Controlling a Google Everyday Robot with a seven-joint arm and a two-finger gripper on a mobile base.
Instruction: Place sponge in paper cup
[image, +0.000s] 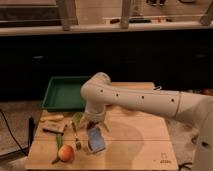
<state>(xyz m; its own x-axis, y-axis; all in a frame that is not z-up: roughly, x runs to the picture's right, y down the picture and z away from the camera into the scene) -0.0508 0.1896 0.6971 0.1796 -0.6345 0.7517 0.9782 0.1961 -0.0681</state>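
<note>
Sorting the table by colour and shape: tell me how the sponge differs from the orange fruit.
The sponge is light blue; the orange is orange. The sponge is a flat rectangle, the orange round. The sponge sits directly under the gripper; the orange lies apart, to its left near the table edge. Both are small.

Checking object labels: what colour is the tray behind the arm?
Green tray, camera view; tool is above the sponge.

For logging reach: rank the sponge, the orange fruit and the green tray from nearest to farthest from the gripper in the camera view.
Gripper hangs mid-table.
1. Sponge: just below it.
2. Orange fruit: lower left, near the front edge.
3. Green tray: upper left, at the table's back.
</note>
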